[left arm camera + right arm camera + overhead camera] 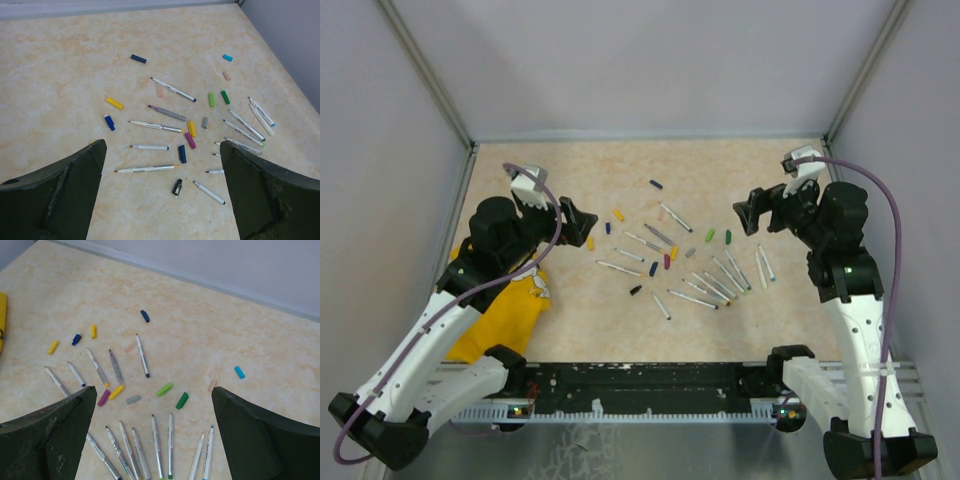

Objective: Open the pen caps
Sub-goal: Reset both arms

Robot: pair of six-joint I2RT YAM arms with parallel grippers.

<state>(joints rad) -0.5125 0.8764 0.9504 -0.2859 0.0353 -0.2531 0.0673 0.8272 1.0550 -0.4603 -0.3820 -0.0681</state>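
Pens (692, 298) and detached pen caps (618, 214) lie central on the worktop (550, 170), within both arms' reach; we find left gripper (588, 228) and right gripper (744, 218) agape, empty.

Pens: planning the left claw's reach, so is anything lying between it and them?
Nothing visible does. The open left claw hangs over bare table, with the pens straight ahead; only loose caps lie scattered among them.
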